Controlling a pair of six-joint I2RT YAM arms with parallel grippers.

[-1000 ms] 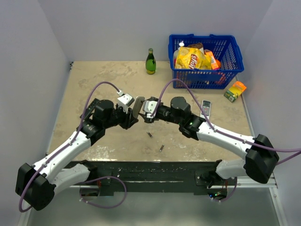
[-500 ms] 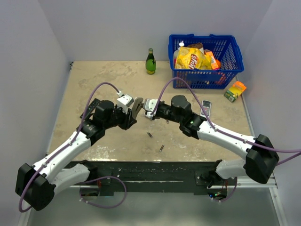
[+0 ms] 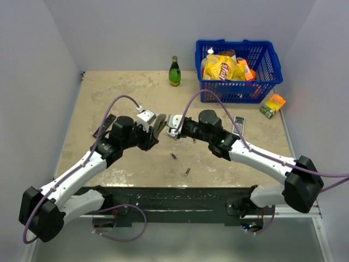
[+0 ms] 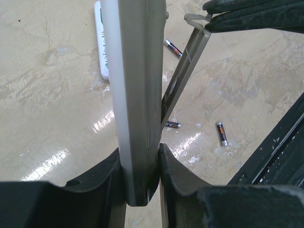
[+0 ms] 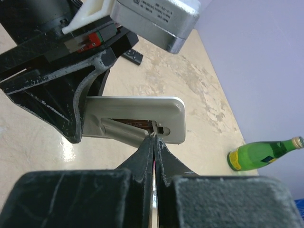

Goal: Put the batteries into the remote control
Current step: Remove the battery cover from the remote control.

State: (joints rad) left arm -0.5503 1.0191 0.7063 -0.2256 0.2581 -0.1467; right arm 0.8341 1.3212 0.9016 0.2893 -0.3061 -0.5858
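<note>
My left gripper point(image 4: 141, 155) is shut on the remote control point(image 4: 137, 76), holding it edge-on above the table; in the top view the remote control point(image 3: 160, 123) hangs between both arms. Its grey back point(image 5: 142, 110) faces my right gripper point(image 5: 153, 138), whose tips are shut on the latch end of the battery cover point(image 4: 186, 64). The cover point(image 5: 118, 127) stands angled off the compartment. Three batteries point(image 4: 173, 48) point(image 4: 173, 124) point(image 4: 222, 133) lie loose on the table below; two of them point(image 3: 174, 156) point(image 3: 187, 172) show clearly from above.
Another white remote point(image 3: 238, 125) lies right of the arms, and a black strip point(image 3: 103, 125) lies at the left. A green bottle point(image 3: 174, 71) stands at the back. A blue basket point(image 3: 240, 90) of snacks sits back right, beside an orange-green box point(image 3: 272, 105).
My right gripper has gone from open to shut on the cover's latch end. Both grippers and the remote stayed almost where they were.
</note>
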